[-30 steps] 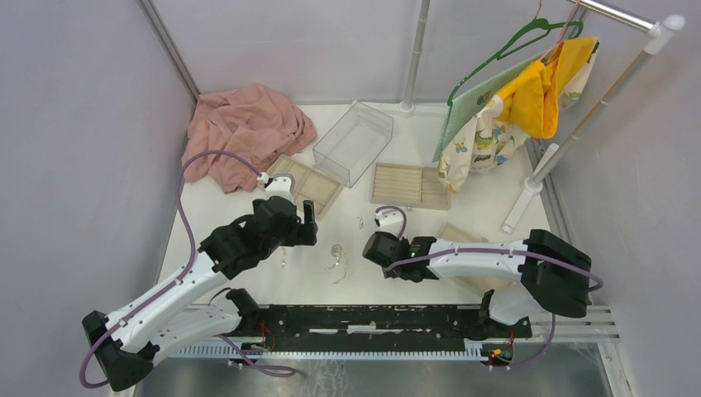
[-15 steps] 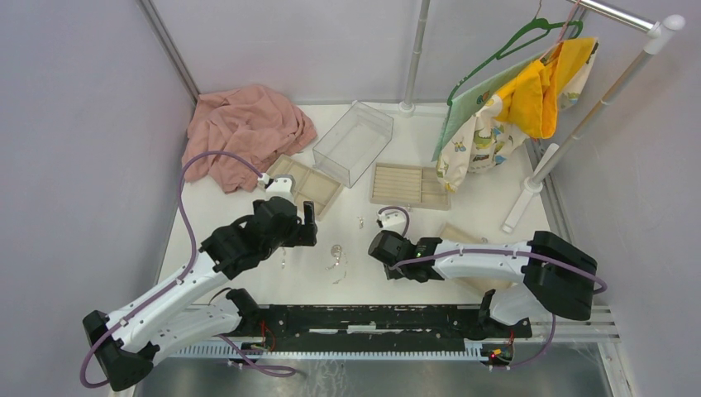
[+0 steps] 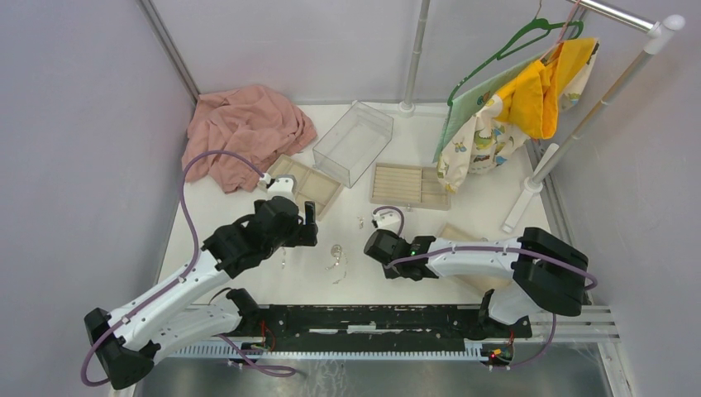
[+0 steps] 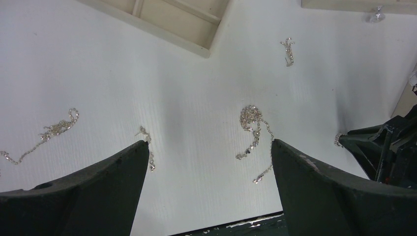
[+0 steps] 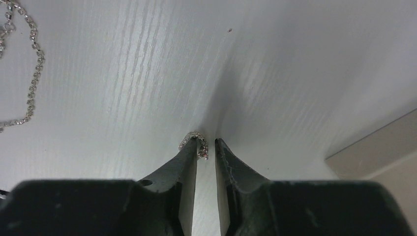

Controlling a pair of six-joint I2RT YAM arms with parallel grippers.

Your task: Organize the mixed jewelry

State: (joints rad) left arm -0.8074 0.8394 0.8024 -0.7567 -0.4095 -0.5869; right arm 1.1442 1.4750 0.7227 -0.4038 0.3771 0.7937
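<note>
The mixed jewelry lies scattered on the white table between my arms: a curled silver chain (image 3: pixel 336 252) (image 4: pixel 252 125), a longer chain (image 4: pixel 54 129) to the left, a short piece (image 4: pixel 146 142), and an earring-like bit (image 4: pixel 288 49) (image 3: pixel 360 221). My left gripper (image 4: pixel 209 142) (image 3: pixel 307 219) hovers wide open and empty above them. My right gripper (image 5: pixel 209 140) (image 3: pixel 372 246) is down at the table, its jaws a narrow gap apart. A tiny sparkling hoop (image 5: pixel 189 137) hooks over its left fingertip; the right finger stands just off it. Another chain (image 5: pixel 34 64) lies to its left.
Two beige compartment trays (image 3: pixel 304 184) (image 3: pixel 409 184) lie behind the jewelry, and a third (image 3: pixel 463 236) is partly under my right arm. A clear plastic box (image 3: pixel 353 142), a pink cloth (image 3: pixel 244 132) and a rack of hanging clothes (image 3: pixel 512 99) stand at the back.
My right gripper shifted slightly right, then back left, staying low at the table. My left arm has not moved.
</note>
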